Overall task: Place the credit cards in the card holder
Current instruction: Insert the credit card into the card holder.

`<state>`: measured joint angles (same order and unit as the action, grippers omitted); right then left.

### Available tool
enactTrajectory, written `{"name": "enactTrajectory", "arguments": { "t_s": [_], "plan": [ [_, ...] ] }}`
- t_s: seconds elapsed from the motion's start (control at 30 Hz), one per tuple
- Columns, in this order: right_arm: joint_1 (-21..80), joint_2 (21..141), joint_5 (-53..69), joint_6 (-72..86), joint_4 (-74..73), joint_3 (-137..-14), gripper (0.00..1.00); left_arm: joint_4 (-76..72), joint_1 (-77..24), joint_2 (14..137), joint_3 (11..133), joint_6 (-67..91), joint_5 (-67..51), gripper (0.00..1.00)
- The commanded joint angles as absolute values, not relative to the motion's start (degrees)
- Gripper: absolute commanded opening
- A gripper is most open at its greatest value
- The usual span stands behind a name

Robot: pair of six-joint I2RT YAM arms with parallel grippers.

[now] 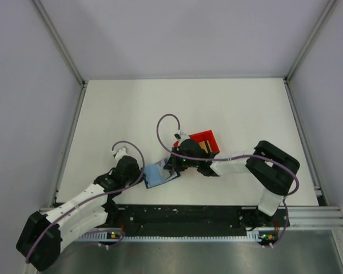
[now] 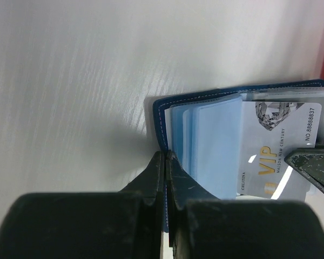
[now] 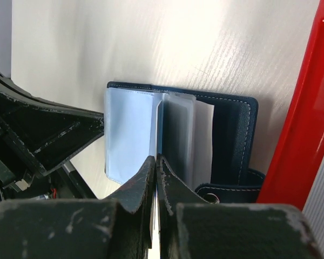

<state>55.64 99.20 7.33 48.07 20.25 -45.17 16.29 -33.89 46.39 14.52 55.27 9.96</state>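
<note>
The card holder (image 1: 158, 174) lies open on the table, navy cover (image 3: 232, 127) underneath and light-blue pockets (image 2: 210, 135) fanned up. My left gripper (image 2: 166, 156) is shut on the stitched edge of the cover at the holder's left end (image 1: 143, 174). A white credit card (image 2: 281, 145) printed "VIP" sits partly in a clear pocket. My right gripper (image 3: 156, 159) is shut on that card's thin edge, and one of its fingers (image 2: 313, 164) shows on the card. Another tan card (image 1: 204, 146) lies in the red bin.
The red bin (image 1: 209, 137) stands right behind the card holder, and its wall (image 3: 297, 124) is close to the right gripper. The two arms meet over the holder near the table's front. White walls and metal rails ring the table.
</note>
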Motion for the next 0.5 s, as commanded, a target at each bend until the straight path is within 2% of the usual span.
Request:
{"name": "enactTrajectory", "arguments": {
  "t_s": [0.0, 0.47],
  "plan": [
    [55.72, 101.6, 10.1, 48.16, 22.06, -48.43, 0.0, 14.85, -34.1, 46.67, 13.97, 54.49, 9.14, 0.0],
    [54.4, 103.0, 8.35, 45.53, 17.23, -48.43, 0.0, 15.64, -34.1, 46.58, 14.41, 54.32, 9.49, 0.0]
  ]
}}
